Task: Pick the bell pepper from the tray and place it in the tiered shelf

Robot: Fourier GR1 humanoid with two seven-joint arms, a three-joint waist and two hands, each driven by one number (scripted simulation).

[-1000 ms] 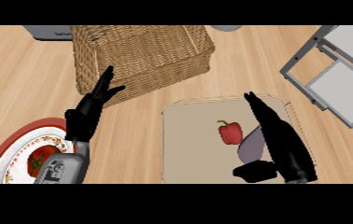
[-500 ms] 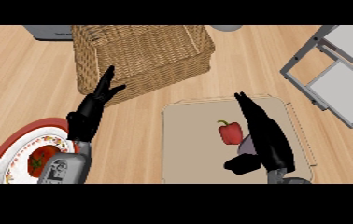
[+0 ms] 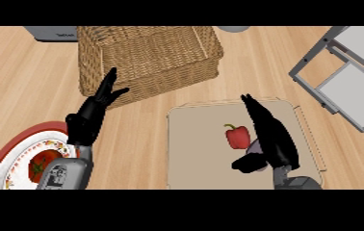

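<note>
Where the head view looks steeply down on the pale wooden counter point(image 3: 142, 143), one red bell pepper point(image 3: 238, 137) lies on one flat beige tray point(image 3: 199, 153), roughly at the tray's middle. The pepper is glossy and blocky, with a short green stem curling from its upper left. The tray is a thin rectangle with rounded corners and a matte surface.

Two black hands show, each on a grey forearm rising from the lower edge. The right hand point(image 3: 270, 136) lies over the tray just to the right of the pepper, its fingers straight and together, pointing up the view, and its thumb point(image 3: 245, 165) sticking out to the left below the pepper. It looks close to the pepper's right side, but nothing is curled round the pepper. A small dull purple patch peeks out beside the palm; what it is cannot be told.

The left hand point(image 3: 92, 117) is open too, fingers straight and slightly spread, resting near the lower left corner of one woven wicker basket point(image 3: 149, 57), which is boxy and coarse in texture.

One round plate point(image 3: 21, 153) with a red patterned rim sits at lower left, holding one tomato point(image 3: 39, 166). One grey metal shelf point(image 3: 334, 76) of flat tiers and thin square bars stands at the right edge, well apart from the tray.
</note>
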